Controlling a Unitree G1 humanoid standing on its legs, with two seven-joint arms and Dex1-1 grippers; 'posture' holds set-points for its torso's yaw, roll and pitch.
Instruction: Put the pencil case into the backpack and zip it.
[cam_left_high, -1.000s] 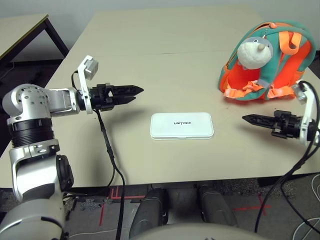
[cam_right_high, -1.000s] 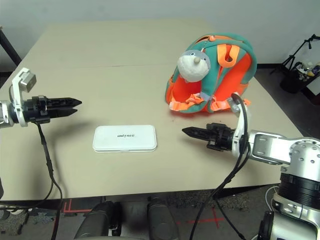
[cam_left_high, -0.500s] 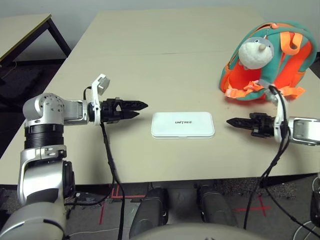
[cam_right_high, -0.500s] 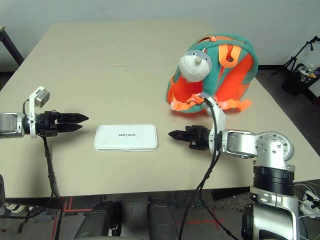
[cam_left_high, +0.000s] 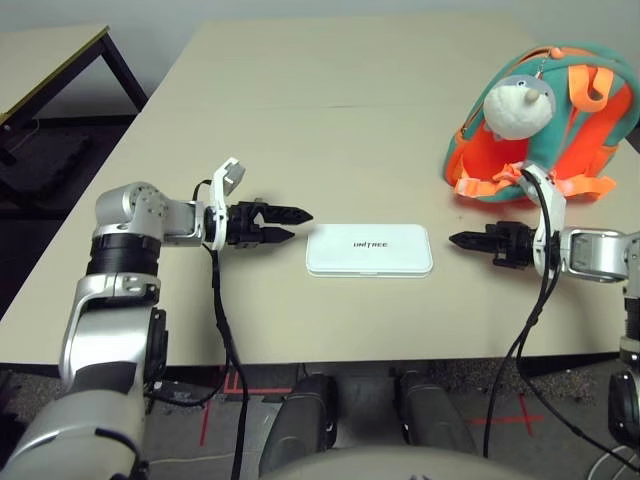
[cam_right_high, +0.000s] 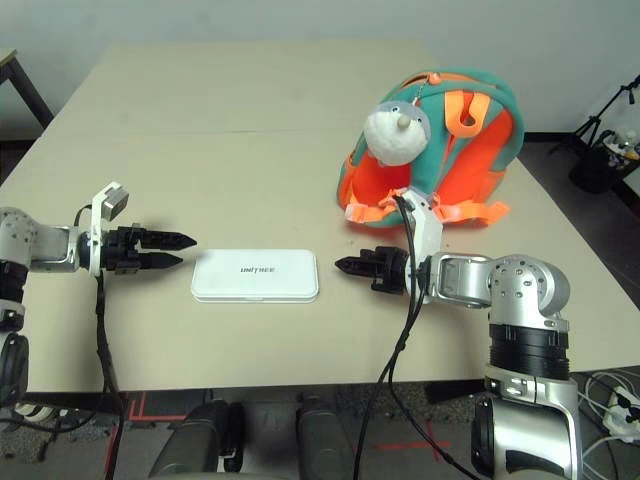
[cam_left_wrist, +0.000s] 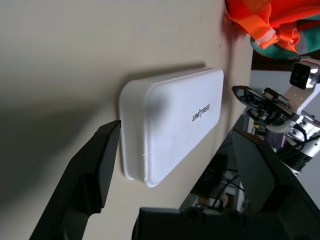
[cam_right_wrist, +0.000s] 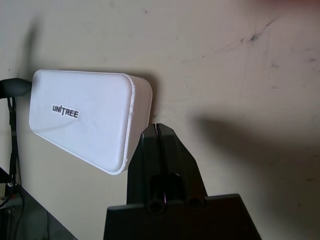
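Pencil case (cam_left_high: 369, 249) flat on bench (cam_left_high: 330, 120), flanked for my two-sided pickup | left tool (cam_left_high: 290, 223) spread wide | right tool (cam_left_high: 462, 240) clenched empty | backpack (cam_left_high: 550, 125) waiting beyond.

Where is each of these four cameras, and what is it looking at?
Eye views: on the head, looking down at the table, backpack and both forearms.
Left wrist: along the open left gripper at the case.
Right wrist: along the shut right gripper at the case's other end.
Every view shows the case.

The white pencil case (cam_left_high: 369, 249) bears dark "UNITREE" lettering on its lid.
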